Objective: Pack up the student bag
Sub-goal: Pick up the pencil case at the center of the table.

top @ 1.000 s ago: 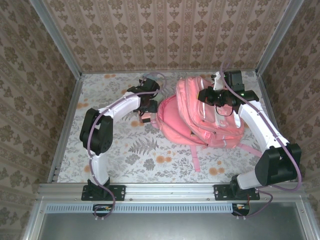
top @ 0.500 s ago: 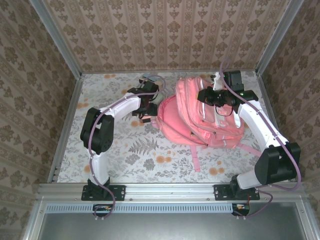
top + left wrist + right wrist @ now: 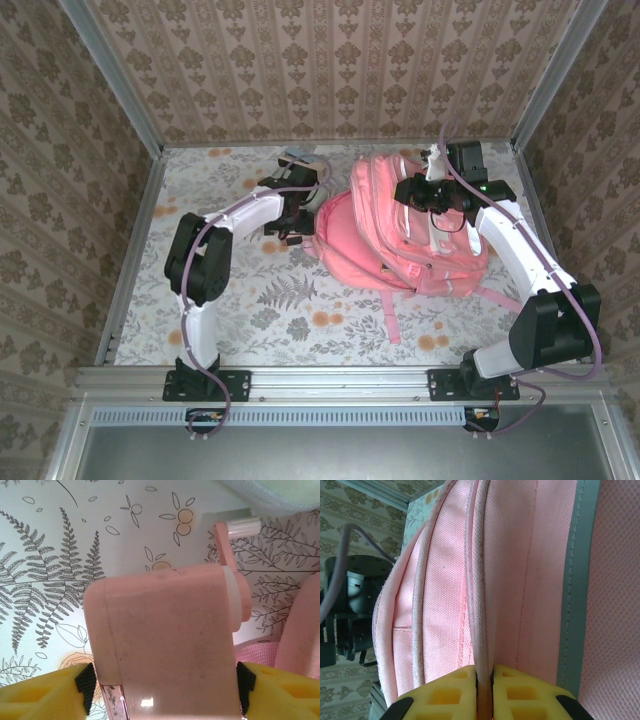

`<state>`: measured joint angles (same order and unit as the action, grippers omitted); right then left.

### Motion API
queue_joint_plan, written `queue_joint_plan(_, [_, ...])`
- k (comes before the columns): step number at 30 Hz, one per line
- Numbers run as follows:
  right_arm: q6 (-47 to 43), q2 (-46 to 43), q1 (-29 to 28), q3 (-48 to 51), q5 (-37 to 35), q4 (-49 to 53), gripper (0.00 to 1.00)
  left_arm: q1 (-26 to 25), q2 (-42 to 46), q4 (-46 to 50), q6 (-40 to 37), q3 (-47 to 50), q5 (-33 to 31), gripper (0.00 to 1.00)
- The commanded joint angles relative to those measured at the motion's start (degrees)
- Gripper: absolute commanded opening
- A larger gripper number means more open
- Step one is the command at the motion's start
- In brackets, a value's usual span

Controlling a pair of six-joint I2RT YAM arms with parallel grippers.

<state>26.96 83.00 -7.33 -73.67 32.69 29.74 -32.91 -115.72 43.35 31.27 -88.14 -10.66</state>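
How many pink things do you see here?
2: the bag at centre right of the table, and a small box between the open fingers of the left gripper. Others may be hidden inside the bag.

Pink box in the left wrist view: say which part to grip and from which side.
Grip the pink box across its two flat side walls, coming from the end opposite the crank. Those walls are parallel; the crank juts out thin. The left end effector has its pads at either side of them, not yet closed.

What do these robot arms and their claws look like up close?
Both arms, left and right, are white tubes with bulky black joints and a purplish cable looped alongside. The left claw and right claw have yellow fingers with black pads.
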Motion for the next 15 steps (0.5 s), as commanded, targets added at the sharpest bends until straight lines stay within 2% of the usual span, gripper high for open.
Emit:
queue_joint_plan(1, [-0.02, -0.62, 0.30, -0.42, 1.79, -1.96, 0.14, 0.12, -1.42, 2.13, 0.37, -0.29, 0.23, 0.76])
queue_joint_plan(5, [-0.16, -1.13, 0.31, -0.09, 1.59, -1.76, 0.14, 0.04, -0.92, 1.65, 0.73, -0.01, 0.31, 0.67])
queue_joint_plan(15, [-0.20, -1.17, 0.30, -0.38, 1.07, -1.49, 0.14, -2.87, 6.96, 3.55, 1.58, 0.32, -1.03, 0.63])
